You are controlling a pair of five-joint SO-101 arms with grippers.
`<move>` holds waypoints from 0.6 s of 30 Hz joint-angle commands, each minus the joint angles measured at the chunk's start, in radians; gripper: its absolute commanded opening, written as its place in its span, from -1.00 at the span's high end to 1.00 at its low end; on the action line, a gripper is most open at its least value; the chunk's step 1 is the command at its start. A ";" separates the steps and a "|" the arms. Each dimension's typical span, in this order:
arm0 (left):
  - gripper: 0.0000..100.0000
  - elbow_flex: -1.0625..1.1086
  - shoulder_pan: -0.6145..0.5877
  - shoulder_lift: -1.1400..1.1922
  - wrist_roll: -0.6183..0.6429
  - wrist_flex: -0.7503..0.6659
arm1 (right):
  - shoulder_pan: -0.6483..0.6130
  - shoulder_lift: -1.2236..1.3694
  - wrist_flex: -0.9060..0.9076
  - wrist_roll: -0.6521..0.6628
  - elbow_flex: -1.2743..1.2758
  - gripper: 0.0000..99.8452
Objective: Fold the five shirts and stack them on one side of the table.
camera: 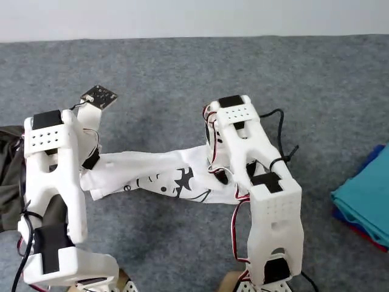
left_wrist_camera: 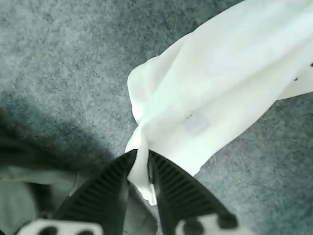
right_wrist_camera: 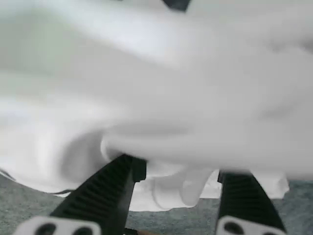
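A white shirt (camera: 158,176) with a black print lies bunched in a band across the grey table (camera: 182,67), stretched between my two arms. My left gripper (camera: 91,160) is at the shirt's left end; in the left wrist view the left gripper (left_wrist_camera: 142,169) is shut on a fold of the white shirt (left_wrist_camera: 220,83), slightly above the surface. My right gripper (camera: 222,176) is at the shirt's right end. In the right wrist view the right gripper (right_wrist_camera: 178,188) stands open, its fingers wide apart, with loose folds of the white shirt (right_wrist_camera: 161,98) between and over them.
A dark olive shirt (camera: 7,176) lies crumpled at the table's left edge, beside the left arm, and shows as dark cloth (left_wrist_camera: 19,181) in the left wrist view. A stack of folded shirts (camera: 368,198), teal on top, sits at the right edge.
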 commanded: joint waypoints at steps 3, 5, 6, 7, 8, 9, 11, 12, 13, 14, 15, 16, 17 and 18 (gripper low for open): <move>1.00 -0.004 0.000 -0.008 0.002 -0.017 | -0.025 -0.012 -0.015 0.008 -0.061 0.52; 1.00 -0.004 0.000 -0.008 0.002 -0.017 | -0.030 -0.010 -0.004 0.008 -0.087 0.52; 1.00 -0.004 0.000 -0.008 0.002 -0.018 | -0.030 -0.008 0.007 0.008 -0.107 0.52; 1.00 -0.004 0.000 -0.008 0.002 -0.018 | -0.030 -0.007 0.015 0.008 -0.127 0.53; 1.00 -0.004 0.000 -0.008 0.002 -0.018 | -0.030 -0.002 0.024 0.009 -0.155 0.57; 1.00 -0.004 0.000 -0.008 0.002 -0.018 | -0.030 -0.001 0.024 0.009 -0.176 0.63; 1.00 -0.004 0.000 -0.008 0.002 -0.018 | -0.030 -0.001 0.019 0.011 -0.206 0.78; 1.00 -0.004 0.000 -0.008 0.002 -0.018 | -0.030 -0.001 0.016 0.031 -0.213 0.85; 1.00 -0.004 0.000 -0.008 0.002 -0.018 | -0.030 -0.001 0.016 0.069 -0.215 0.91; 1.00 -0.004 0.000 -0.008 0.002 -0.018 | -0.033 -0.001 0.016 0.101 -0.215 0.95; 1.00 -0.004 0.000 -0.008 0.002 -0.018 | -0.033 -0.001 0.022 0.127 -0.215 0.98; 1.00 -0.004 0.000 -0.008 0.002 -0.018 | -0.035 -0.001 0.027 0.141 -0.215 0.98; 1.00 -0.004 0.000 -0.008 0.002 -0.018 | -0.035 -0.001 0.042 0.144 -0.216 0.97; 1.00 -0.004 0.000 -0.008 0.002 -0.018 | -0.035 -0.002 0.053 0.149 -0.216 0.96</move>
